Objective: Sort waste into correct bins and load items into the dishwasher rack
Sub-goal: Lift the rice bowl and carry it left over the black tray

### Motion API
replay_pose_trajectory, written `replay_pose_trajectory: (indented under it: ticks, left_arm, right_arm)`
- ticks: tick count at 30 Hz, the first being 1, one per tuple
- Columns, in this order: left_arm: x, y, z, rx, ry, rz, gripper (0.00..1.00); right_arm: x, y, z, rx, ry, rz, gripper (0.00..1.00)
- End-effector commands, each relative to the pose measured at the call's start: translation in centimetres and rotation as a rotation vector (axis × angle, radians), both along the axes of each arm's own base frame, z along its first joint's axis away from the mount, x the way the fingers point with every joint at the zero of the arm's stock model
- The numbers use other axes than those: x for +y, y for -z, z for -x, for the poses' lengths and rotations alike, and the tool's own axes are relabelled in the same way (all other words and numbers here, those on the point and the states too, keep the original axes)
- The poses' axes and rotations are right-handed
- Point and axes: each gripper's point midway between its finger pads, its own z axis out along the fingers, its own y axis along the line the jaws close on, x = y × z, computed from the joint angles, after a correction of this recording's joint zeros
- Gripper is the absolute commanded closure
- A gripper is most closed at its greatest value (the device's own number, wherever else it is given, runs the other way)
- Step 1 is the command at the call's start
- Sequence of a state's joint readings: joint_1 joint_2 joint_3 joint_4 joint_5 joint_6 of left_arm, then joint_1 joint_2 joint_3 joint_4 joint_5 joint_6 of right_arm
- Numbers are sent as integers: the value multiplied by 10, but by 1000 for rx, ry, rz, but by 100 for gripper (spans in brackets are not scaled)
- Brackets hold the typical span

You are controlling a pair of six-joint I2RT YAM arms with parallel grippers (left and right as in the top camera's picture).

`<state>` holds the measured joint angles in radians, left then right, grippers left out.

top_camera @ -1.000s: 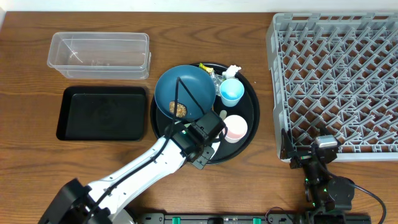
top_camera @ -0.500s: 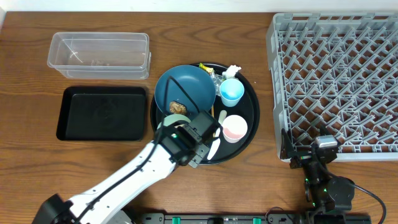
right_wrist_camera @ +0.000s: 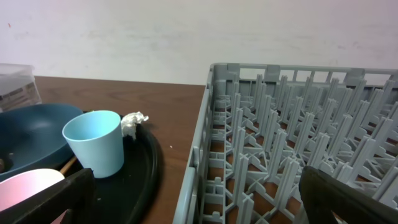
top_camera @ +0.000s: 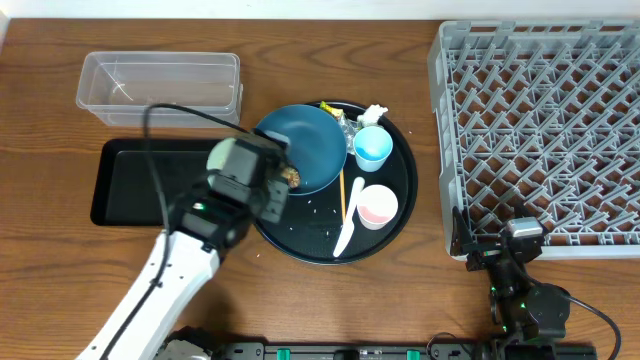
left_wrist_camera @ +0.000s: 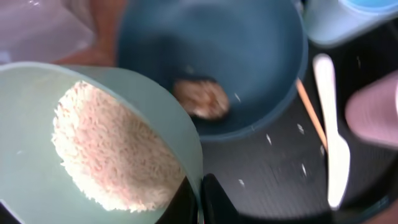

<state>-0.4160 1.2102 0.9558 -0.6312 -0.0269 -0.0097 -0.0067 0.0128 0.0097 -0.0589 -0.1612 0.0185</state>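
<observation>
Mint bowl (left_wrist_camera: pixel 31 112) of rice (left_wrist_camera: pixel 118 149): pinched at rim by left fingers (left_wrist_camera: pixel 217 202), held just beside blue bowl (top_camera: pixel 315 150) with brown lump (left_wrist_camera: pixel 202 99), at round tray's (top_camera: pixel 300 238) left edge. Loose grains (top_camera: pixel 312 212) scattered on tray. Right fingers (right_wrist_camera: pixel 43 199) spread wide, empty, near rack (top_camera: pixel 440 140) at worktop (top_camera: pixel 40 270) front.

The tub (top_camera: pixel 160 88) stands at the desk's (top_camera: pixel 330 50) far left, with the flat tray (top_camera: pixel 120 190) just before it. Right of both lies the round tray (top_camera: pixel 402 175); the rack (top_camera: pixel 545 130) fills the right. On the round tray, the big bowl (top_camera: pixel 315 145) sits far left with a lump (top_camera: pixel 293 178) in it. The tissue (top_camera: pixel 376 112) is at the far rim, the far cup (top_camera: pixel 372 148) right of the bowl, the near cup (top_camera: pixel 378 206) before that, and the knife (top_camera: pixel 345 232) left of the near cup. The left tool (left_wrist_camera: pixel 199 199) holds the small bowl (left_wrist_camera: pixel 37 124), rice (left_wrist_camera: pixel 118 149) in it, at the big bowl's left rim.
</observation>
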Motion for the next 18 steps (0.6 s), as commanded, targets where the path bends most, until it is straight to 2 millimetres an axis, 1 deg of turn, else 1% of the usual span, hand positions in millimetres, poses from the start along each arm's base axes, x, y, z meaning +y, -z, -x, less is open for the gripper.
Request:
replay_pose_trajectory:
  ticks: [1,3,6,8,10,18]
  left_arm:
    - [14,-21,-19,-56,-43,65,94]
    - [26,-24,-28,-73,-84,90,94]
    - [50,-27,-41,-98,-157,114,94]
    - [66,-28,-48,-111,-199,132,94]
    - [76,-28,-53,-116,-226,160,94]
    - [98,-20,-81,-107,-228,406,94]
  right_arm:
    - [-2,2,0,7,9,-11,1]
    - [-2,2,0,7,9,-11,1]
    - [-2,2,0,7,9,-10,1]
    - [-2,2,0,7,9,-11,1]
    - [-2,2,0,7,9,-11,1]
    - [-2,2,0,7,9,-11,1]
